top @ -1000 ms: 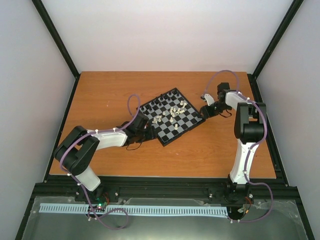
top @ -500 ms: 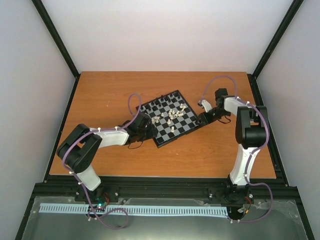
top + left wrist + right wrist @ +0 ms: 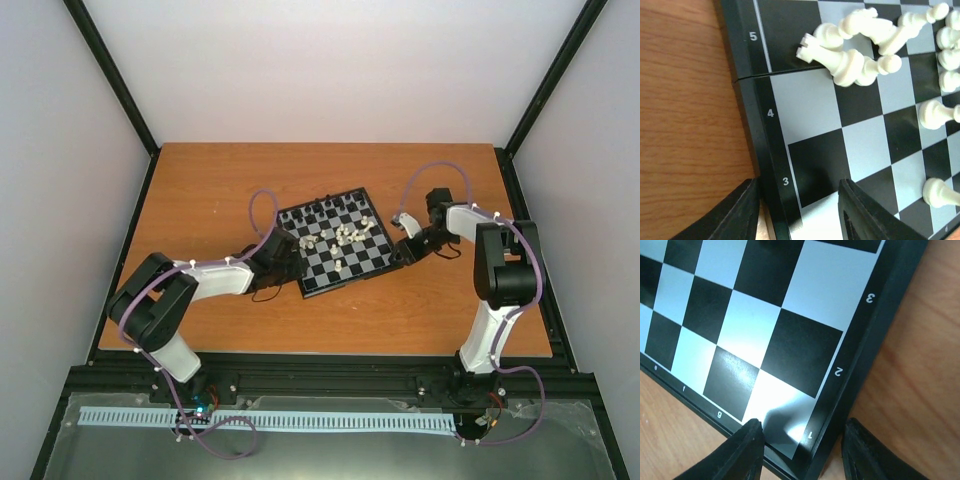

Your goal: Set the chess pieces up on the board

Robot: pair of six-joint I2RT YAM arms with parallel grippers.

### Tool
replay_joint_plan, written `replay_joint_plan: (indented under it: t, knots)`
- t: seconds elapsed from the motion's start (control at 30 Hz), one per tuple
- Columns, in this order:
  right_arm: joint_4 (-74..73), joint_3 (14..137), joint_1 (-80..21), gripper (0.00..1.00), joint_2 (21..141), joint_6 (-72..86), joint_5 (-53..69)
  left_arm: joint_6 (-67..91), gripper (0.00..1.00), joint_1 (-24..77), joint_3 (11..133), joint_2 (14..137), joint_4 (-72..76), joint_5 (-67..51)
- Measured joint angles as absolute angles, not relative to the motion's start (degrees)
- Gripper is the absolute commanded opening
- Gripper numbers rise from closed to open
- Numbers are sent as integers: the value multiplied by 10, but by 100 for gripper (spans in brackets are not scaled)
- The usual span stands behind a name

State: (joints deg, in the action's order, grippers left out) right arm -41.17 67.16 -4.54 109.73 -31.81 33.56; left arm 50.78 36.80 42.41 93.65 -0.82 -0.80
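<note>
The board lies mid-table, slightly skewed. Cream chess pieces lie toppled in a heap near its middle, and black pieces stand along its far edge. My left gripper is open astride the board's left rim. In the left wrist view that gripper has one finger on the wood and one over the squares by row 3, with fallen cream pieces beyond. My right gripper is open astride the board's near right corner. In its wrist view the gripper brackets the corner square of the board.
The orange-brown wooden table is bounded by black frame posts and white walls. Purple cables loop over both arms. The arm bases sit on a black rail at the near edge.
The board has turned clockwise from a diamond stance to nearly square. The right gripper came nearer with the board's corner. Both pairs of jaws have narrowed.
</note>
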Motion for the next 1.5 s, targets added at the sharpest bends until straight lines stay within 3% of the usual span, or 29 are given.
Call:
replay_joint_plan:
  t: [0.47,0.93,1.5]
  knots:
    - [-427,609,-97,43,1044,-332,317,476,34,367,383,875,-67,12]
    - [-471,541,-168,44,974,-349,282,411,37,367,366,802,-147,-1]
    - [-485,494,-175,45,933,-369,291,380,38,368,357,792,-139,-26]
